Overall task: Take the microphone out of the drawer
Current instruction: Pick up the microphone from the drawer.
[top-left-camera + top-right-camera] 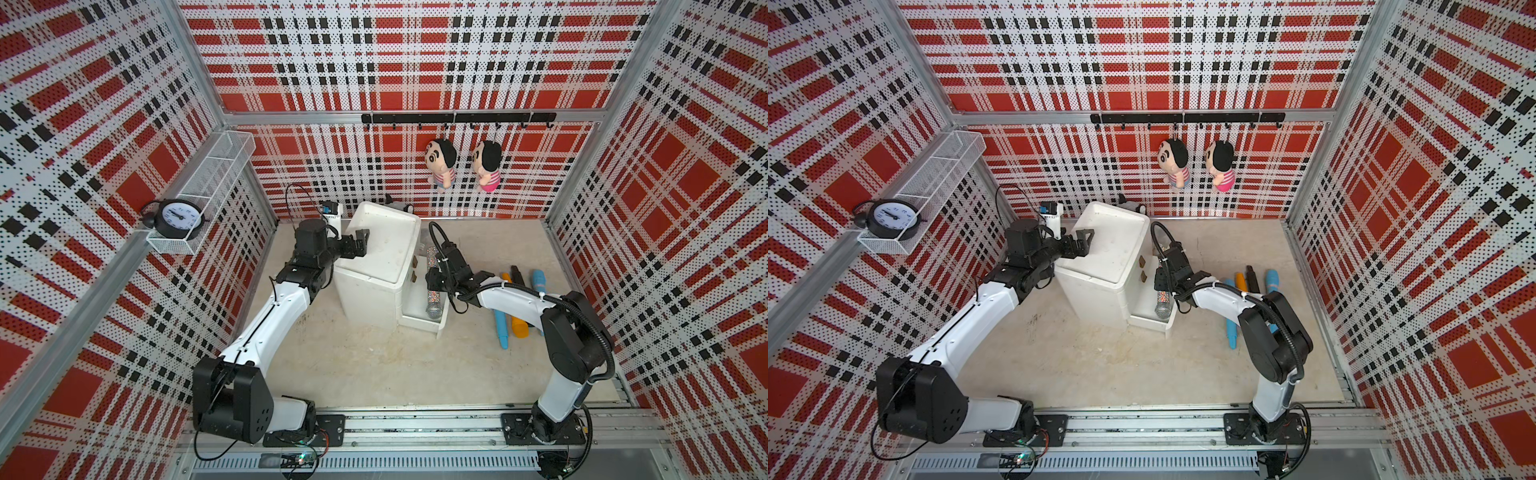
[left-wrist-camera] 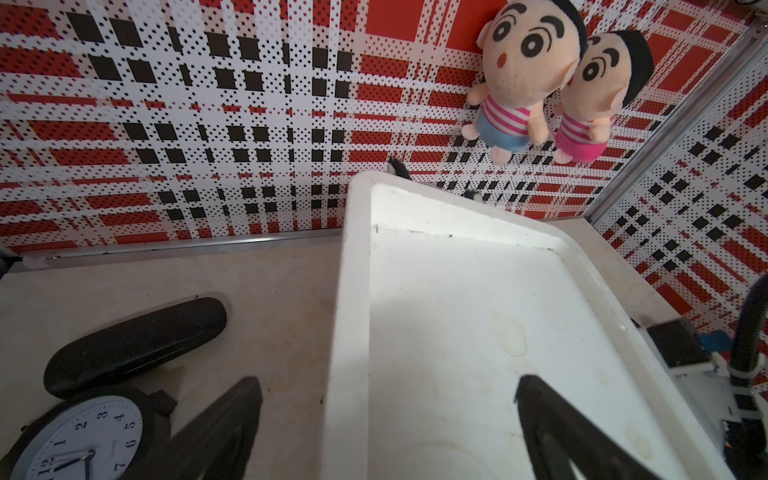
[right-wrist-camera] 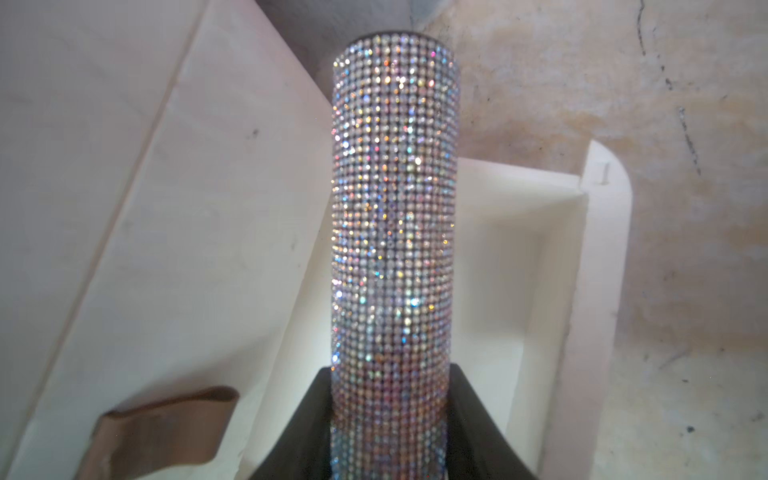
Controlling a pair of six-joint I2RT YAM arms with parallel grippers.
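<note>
Right gripper (image 1: 433, 279) is partly closed around the glittery microphone (image 3: 395, 208), gripping its handle. Microphone lies lengthwise over the open bottom drawer (image 3: 598, 249), head toward the drawer's front. Drawer sticks out of a white cabinet (image 1: 382, 249) mid-floor. Left gripper (image 2: 386, 384) is wide open and empty, straddling the cabinet top's left rim. Other microphones (image 1: 519, 326) lie near the floor's right edge.

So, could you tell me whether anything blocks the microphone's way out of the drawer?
The right hand grips the microphone. Only the drawer's low walls stand around it; other microphones lie on the floor beyond.
</note>
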